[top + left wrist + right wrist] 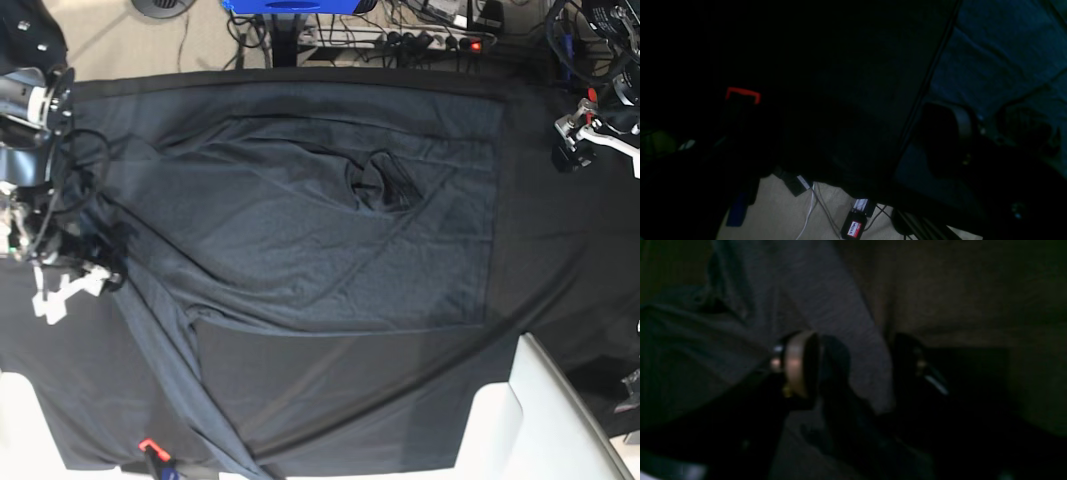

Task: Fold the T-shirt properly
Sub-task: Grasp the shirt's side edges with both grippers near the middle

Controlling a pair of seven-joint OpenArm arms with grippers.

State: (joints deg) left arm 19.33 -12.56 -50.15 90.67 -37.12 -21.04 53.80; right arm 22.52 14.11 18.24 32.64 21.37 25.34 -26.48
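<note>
Two arms work here. The big, soft, dark grey T-shirt [300, 230] lies spread over the desk's [560, 260] far half. The right gripper [75, 285] is closing on its edge at the desk's left side; lift slowly. The left gripper [572, 150] is open and empty.

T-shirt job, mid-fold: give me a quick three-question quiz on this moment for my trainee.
1. True or false: in the base view, the left gripper hangs over the middle of the T-shirt.
2. The T-shirt is: A) folded into a neat square, B) spread out on the black cloth with wrinkles, C) lifted wholly into the air.
3. Fill in: grey fabric runs between the fingers of the ___ gripper.

Key: 1 false, as it sits off to the side, past the shirt's edge. 2 B. 3 right.
</note>
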